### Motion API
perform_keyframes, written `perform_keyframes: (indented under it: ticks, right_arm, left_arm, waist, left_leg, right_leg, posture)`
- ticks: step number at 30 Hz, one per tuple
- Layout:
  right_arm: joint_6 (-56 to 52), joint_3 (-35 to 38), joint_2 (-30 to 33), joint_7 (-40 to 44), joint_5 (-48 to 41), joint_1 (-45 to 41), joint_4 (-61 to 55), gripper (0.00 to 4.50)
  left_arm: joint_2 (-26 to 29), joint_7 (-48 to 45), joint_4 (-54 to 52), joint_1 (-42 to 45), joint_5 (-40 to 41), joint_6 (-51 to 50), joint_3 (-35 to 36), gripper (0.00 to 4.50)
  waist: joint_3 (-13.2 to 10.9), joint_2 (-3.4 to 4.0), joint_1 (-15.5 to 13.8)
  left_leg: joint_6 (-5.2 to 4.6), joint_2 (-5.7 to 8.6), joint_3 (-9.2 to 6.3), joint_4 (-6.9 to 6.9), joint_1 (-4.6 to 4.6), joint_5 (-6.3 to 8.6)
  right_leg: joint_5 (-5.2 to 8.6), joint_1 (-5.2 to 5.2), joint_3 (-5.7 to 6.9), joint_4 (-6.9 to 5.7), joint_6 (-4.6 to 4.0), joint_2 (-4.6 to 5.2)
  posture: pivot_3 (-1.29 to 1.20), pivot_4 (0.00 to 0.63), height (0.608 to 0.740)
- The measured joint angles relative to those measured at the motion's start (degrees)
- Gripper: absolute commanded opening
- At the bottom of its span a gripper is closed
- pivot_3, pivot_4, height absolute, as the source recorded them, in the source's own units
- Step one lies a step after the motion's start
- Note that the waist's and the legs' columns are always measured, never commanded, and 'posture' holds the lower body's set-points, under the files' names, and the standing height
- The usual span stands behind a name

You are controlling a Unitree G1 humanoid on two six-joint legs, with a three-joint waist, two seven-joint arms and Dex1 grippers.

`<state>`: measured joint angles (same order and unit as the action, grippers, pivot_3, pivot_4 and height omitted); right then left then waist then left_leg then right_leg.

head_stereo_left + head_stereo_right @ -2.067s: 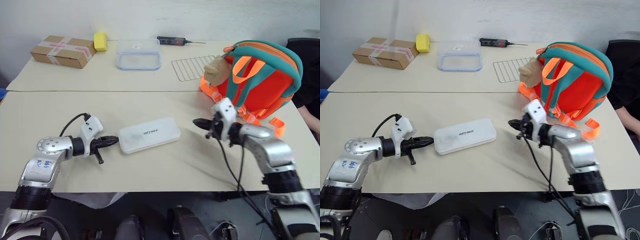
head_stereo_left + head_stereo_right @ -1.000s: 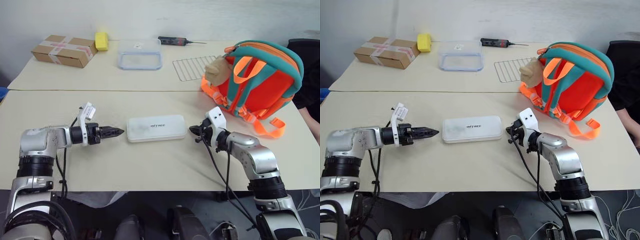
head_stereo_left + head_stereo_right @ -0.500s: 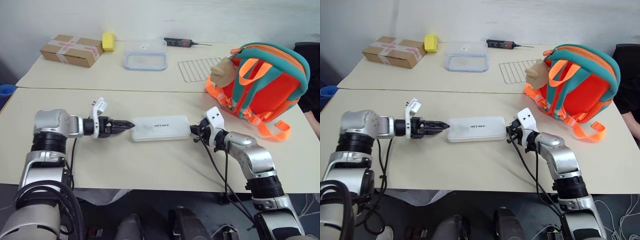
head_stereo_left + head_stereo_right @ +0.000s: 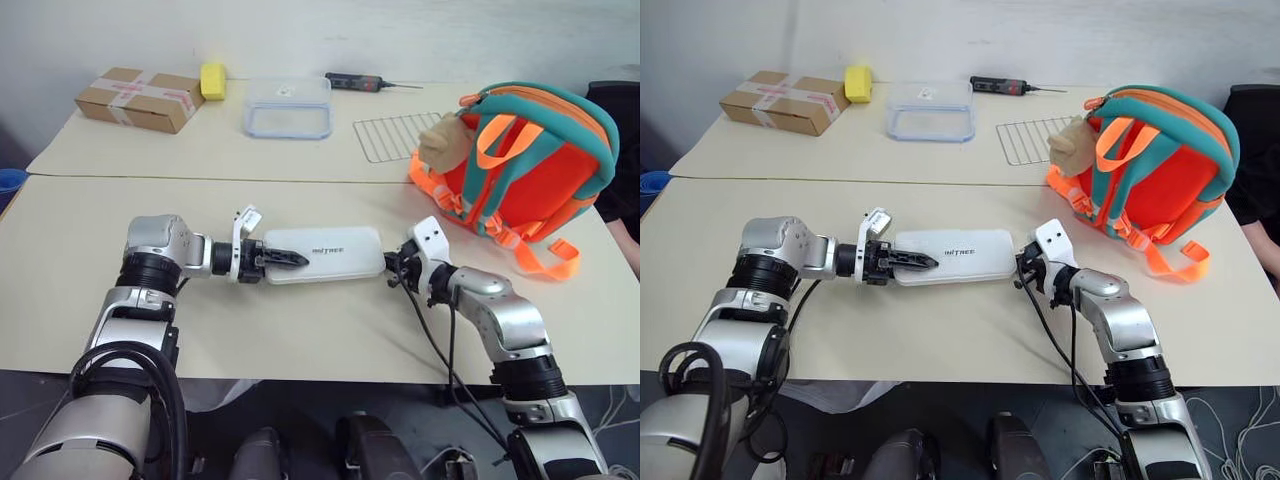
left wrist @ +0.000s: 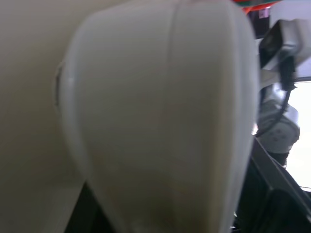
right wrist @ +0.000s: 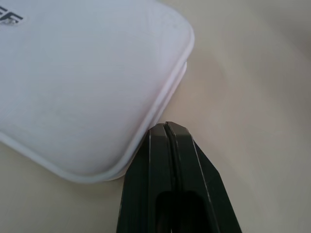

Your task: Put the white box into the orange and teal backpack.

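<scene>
My left gripper [image 4: 285, 259] is at the left short end of the white box [image 4: 330, 254], one black finger lying over the box's top face, the jaws part-way closed. It looks like a pinch on that end, but I can't see the lower finger, so I can't say it has a firm hold. My right gripper [image 4: 393, 268] has its fingers pressed fully together, holding nothing, tip touching the box's right end at the near corner; the right wrist view shows the closed tip against the rim.

So the box sits between the two tools, flat on the near table [image 4: 300, 330], lid and grey lettering up. Its long axis runs left-right, lined up with both grippers, one short end to each. Both arms are at the box; neither is nearer.

The orange and teal backpack [image 4: 525, 165] stands upright to the far right of the box, past my right arm, well apart from it. The box's right end points roughly toward the pack's near side. I judge the coming move has to carry the box rightward and farther back, and the right arm is the one closer to the pack. I can't make out an open mouth on the pack from here.
</scene>
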<state>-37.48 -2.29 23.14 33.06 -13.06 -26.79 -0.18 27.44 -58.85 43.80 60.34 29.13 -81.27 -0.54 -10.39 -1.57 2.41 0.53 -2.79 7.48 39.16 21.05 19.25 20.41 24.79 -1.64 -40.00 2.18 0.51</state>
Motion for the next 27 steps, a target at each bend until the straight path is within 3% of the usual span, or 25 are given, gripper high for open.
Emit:
perform_keyframes:
  ticks: [5,8,11,15,20,23,27]
  right_arm:
    - [-0.39,0.59,0.09,-0.13,-0.19,1.96,-2.79,0.00]
    - [-3.10,3.40,1.41,0.02,-2.89,5.28,-8.07,0.58]
    - [-8.06,10.14,4.96,1.28,-8.39,9.52,-14.92,1.56]
    - [-16.25,25.56,13.06,4.56,-18.48,15.69,-23.26,2.82]
    - [-23.36,38.67,15.91,1.82,-26.40,13.04,-22.22,4.48]
    - [-24.34,40.22,14.33,-3.50,-27.16,4.72,-15.98,4.50]
    - [-23.03,32.96,10.31,-6.20,-26.90,-1.00,-11.13,4.50]
  left_arm:
    - [0.20,-0.30,-1.47,-0.47,1.07,-2.16,0.89,1.33]
    - [0.49,-0.44,-5.70,-1.13,4.16,-5.33,3.55,1.33]
    - [0.77,1.03,-10.92,-1.34,7.16,-8.25,9.37,1.33]
    - [0.52,7.48,-16.92,-1.36,8.93,-10.76,20.85,1.33]
    - [-2.09,16.30,-23.29,-1.76,9.34,-11.30,30.22,1.33]
    - [-2.13,18.54,-29.33,-2.38,11.34,-11.35,33.50,1.33]
    - [-2.34,20.96,-33.24,-1.83,13.00,-9.05,36.22,1.33]
  waist:
    - [0.00,0.00,0.61]
    - [-0.01,0.00,0.68]
    - [-0.01,0.01,0.59]
    - [-0.01,0.01,0.29]
    - [-0.01,0.01,0.54]
    - [-0.01,0.01,0.96]
    - [-0.02,0.02,0.79]
  left_leg:
    - [0.00,0.00,-0.03,-0.02,0.13,0.00]
    - [0.02,0.00,-0.03,-0.02,0.32,-0.01]
    - [0.02,0.00,-0.04,-0.03,0.31,-0.01]
    - [0.02,0.01,-0.05,-0.02,0.27,-0.01]
    - [0.05,0.01,-0.11,-0.04,0.11,-0.03]
    - [0.07,0.02,-0.12,-0.07,0.11,-0.03]
    - [0.18,0.02,-0.16,-0.16,0.15,-0.09]
  right_leg:
    - [0.00,0.12,0.02,-0.01,0.00,0.00]
    - [0.00,0.35,0.00,-0.09,0.00,0.00]
    - [0.00,0.34,-0.01,-0.09,0.00,0.00]
    - [0.00,0.29,-0.03,-0.09,0.00,-0.01]
    - [0.00,0.13,-0.03,-0.08,0.00,-0.07]
    - [0.00,0.21,-0.12,-0.10,0.00,-0.10]
    - [0.00,0.31,-0.11,-0.11,0.00,-0.13]
  posture:
    - [0.00,0.150,0.740]
    - [0.00,0.150,0.740]
    - [0.00,0.150,0.740]
    - [0.00,0.150,0.740]
    - [0.00,0.150,0.740]
    - [0.00,0.150,0.740]
    - [0.00,0.150,0.740]
